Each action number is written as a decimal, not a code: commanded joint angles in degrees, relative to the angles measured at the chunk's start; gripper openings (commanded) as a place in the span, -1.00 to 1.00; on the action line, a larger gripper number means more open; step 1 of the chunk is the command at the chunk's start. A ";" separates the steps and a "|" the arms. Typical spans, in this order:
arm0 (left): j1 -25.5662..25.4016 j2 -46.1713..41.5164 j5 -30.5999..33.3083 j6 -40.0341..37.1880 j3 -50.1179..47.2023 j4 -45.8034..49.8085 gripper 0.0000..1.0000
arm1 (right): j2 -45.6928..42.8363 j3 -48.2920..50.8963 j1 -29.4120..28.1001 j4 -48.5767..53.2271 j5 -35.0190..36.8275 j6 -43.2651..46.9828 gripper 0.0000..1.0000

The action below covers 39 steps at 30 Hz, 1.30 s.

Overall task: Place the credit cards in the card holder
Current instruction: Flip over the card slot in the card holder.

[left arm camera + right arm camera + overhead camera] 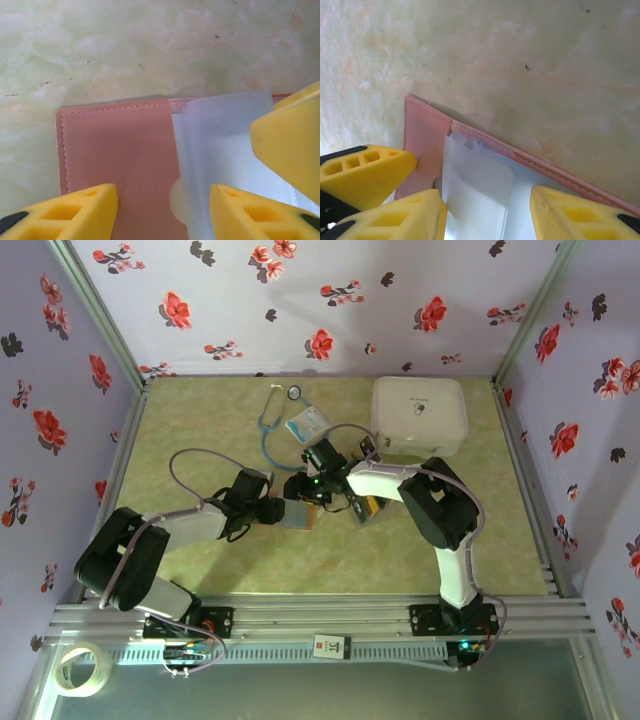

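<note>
Green table [420,550]: stethoscope [294,393], badge [305,425], white case [420,415] behind card holder [296,515].

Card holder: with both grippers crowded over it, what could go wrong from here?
A finger of the right gripper sits very close to the left gripper; they might collide. The card holder lies open and unclamped on the table, so a nudge could slide it or crumple its clear pocket.

Open tan card holder [425,135] flat on mottled green table [520,60]; clear pocket [475,185] between parted yellow fingers [575,215]
</note>
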<state>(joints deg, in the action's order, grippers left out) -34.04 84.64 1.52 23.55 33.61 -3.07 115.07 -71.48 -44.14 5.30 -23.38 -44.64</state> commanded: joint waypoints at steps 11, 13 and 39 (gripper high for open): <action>0.08 -2.77 0.74 3.25 -1.41 3.38 0.20 | -1.10 -0.40 -0.52 -4.40 -3.67 -4.11 0.00; 0.61 -5.69 0.74 5.08 -1.54 3.08 0.31 | -1.49 -0.52 -0.76 -5.18 -4.26 -4.96 0.00; 8.57 -29.27 4.83 13.96 -3.44 10.72 0.99 | 8.98 -13.27 -5.69 -4.39 -4.26 -8.68 0.00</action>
<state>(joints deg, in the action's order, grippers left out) -26.06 56.49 4.95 35.75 29.91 9.67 121.47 -83.96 -48.62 -1.56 -26.50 -53.19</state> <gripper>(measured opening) 0.995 0.500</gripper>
